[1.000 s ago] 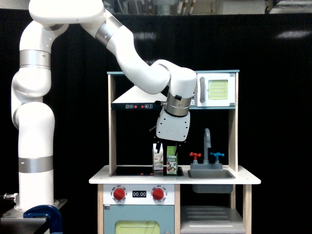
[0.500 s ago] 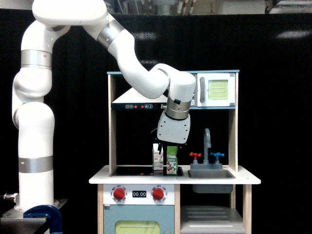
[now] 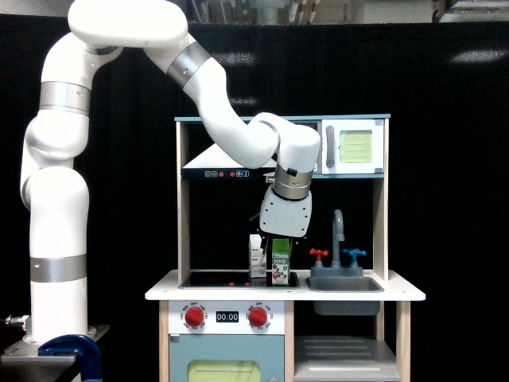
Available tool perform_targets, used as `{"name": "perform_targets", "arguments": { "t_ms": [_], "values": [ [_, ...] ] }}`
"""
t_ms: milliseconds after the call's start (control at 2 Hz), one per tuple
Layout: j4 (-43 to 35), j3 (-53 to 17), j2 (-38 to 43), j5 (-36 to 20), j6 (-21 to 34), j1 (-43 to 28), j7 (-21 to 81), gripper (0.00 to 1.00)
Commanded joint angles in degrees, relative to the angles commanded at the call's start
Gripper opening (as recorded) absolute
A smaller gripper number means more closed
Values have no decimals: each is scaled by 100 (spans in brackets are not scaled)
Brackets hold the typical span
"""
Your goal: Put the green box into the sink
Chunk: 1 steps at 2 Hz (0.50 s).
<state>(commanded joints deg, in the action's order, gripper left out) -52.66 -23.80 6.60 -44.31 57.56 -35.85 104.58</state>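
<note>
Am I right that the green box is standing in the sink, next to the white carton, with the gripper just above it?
Not quite. The exterior view shows the green box standing on the black stovetop, not in the sink. The rest holds: the white carton is beside it and the gripper is just above.

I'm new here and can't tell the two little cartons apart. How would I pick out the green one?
Find the toy kitchen's black stovetop, left of the grey sink in the exterior view. Two small cartons stand at its sink-side end, under the arm's end effector. The green box is nearer the sink and says JUICE; the white carton beside it doesn't.
</note>
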Motion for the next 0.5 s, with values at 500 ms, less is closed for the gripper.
{"name": "perform_targets", "arguments": {
  "t_ms": [500],
  "values": [
    [-61,342,206,-176,-186,140,10,100]
  ]
}}
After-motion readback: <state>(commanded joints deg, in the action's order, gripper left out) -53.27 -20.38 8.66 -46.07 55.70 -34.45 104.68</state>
